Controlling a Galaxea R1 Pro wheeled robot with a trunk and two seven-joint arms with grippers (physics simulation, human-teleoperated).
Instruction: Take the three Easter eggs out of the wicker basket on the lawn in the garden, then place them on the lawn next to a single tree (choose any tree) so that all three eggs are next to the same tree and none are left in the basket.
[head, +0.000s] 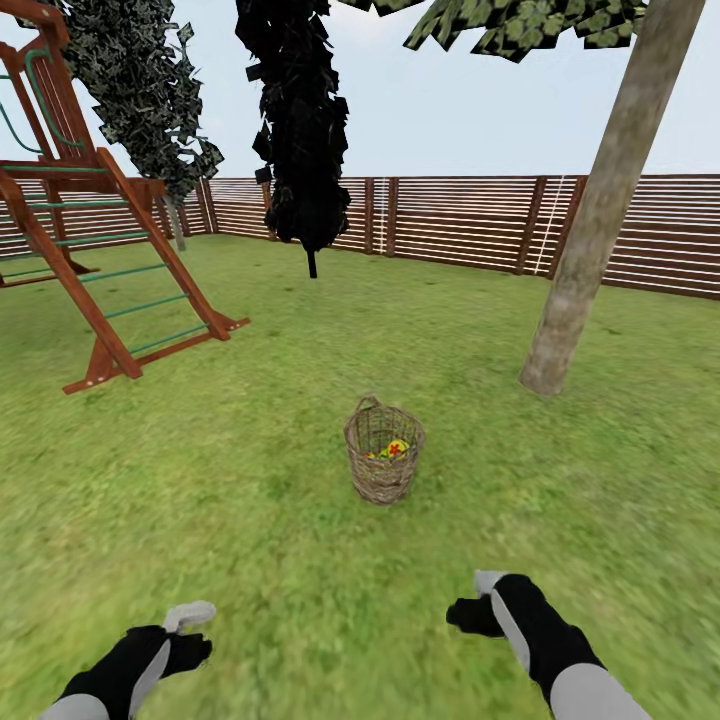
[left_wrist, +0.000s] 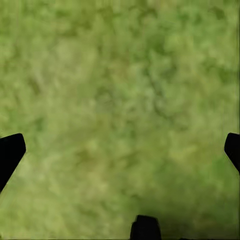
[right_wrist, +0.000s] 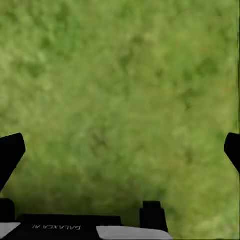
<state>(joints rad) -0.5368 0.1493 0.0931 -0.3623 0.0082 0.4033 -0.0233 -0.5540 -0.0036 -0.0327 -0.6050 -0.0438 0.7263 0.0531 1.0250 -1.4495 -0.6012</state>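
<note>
Head view: we are facing the lawn (head: 300, 420) of the fenced garden (head: 460, 220), taking the wicker basket (head: 384, 452) as landmark. Beyond the basket, toward our right, the tree (head: 590, 230) is rising with its pale trunk; beyond and to our left, a wooden climbing frame (head: 90, 230) is standing. Inside the basket the Easter eggs (head: 392, 449) are lying, not yet removed. Nearer us than the basket, we are holding the left gripper (left_wrist: 120, 150) and right gripper (right_wrist: 120, 150) wide apart and empty over grass, presumably ready for reaching.
</note>
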